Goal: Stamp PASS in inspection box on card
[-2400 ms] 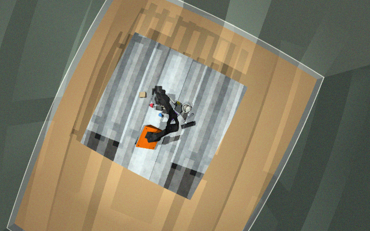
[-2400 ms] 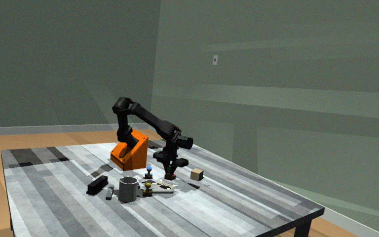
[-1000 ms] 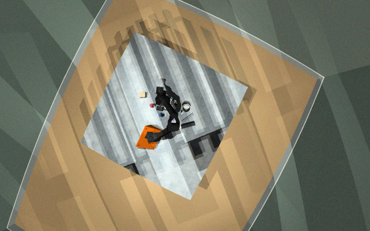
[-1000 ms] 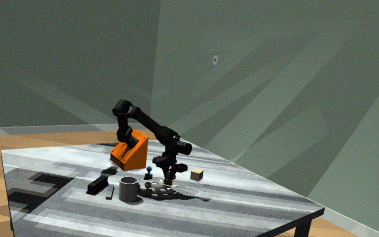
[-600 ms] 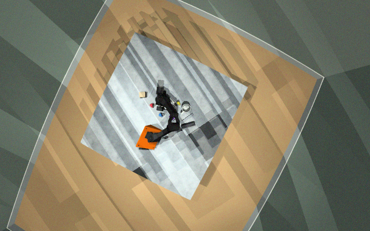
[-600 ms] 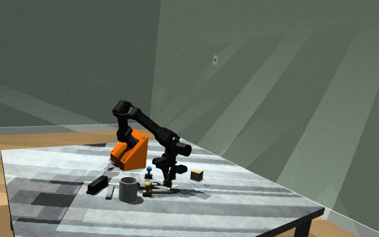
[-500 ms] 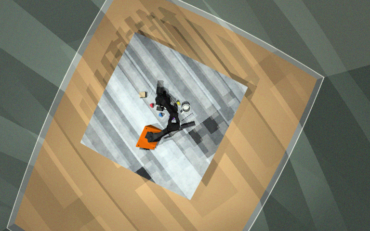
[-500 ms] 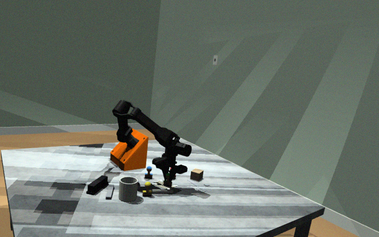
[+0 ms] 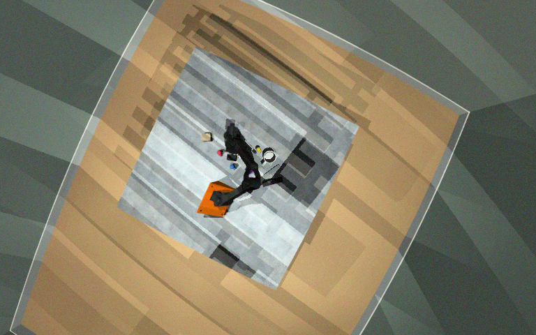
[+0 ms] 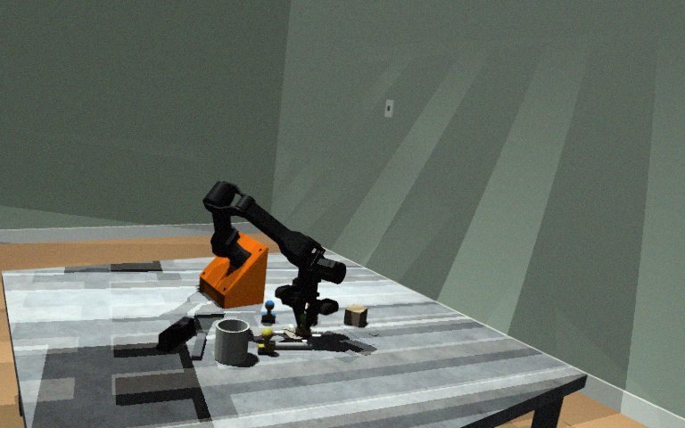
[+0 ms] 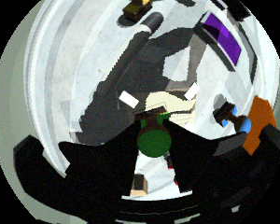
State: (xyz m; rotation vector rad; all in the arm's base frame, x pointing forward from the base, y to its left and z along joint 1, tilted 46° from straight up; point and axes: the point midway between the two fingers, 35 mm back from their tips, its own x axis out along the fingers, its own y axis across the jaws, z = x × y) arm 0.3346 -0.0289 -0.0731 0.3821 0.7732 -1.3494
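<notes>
My gripper (image 10: 306, 325) (image 11: 151, 122) is shut on the green-knobbed stamp (image 11: 154, 142), holding it upright with its dark base down. The stamp's base is low at the cream card (image 10: 289, 333) (image 11: 170, 100); I cannot tell whether they touch. The base and fingers hide part of the card, and shadow covers some of it. The inspection box and any print are not readable. White pieces lie at the card's far corners in the wrist view. The purple ink pad (image 11: 222, 40) lies open to the upper right in the wrist view. The arm hides my gripper in the top view.
A blue-knobbed stamp (image 9: 232, 166) (image 10: 268, 311) (image 11: 243, 123), yellow-knobbed stamp (image 9: 258, 149) (image 10: 267, 334) and red-knobbed stamp (image 9: 220, 152) stand around the card. A pen (image 10: 292, 345) (image 11: 126, 52), grey mug (image 10: 231, 342), wooden block (image 9: 206, 137) (image 10: 356, 315) and black block (image 10: 175, 333) are nearby.
</notes>
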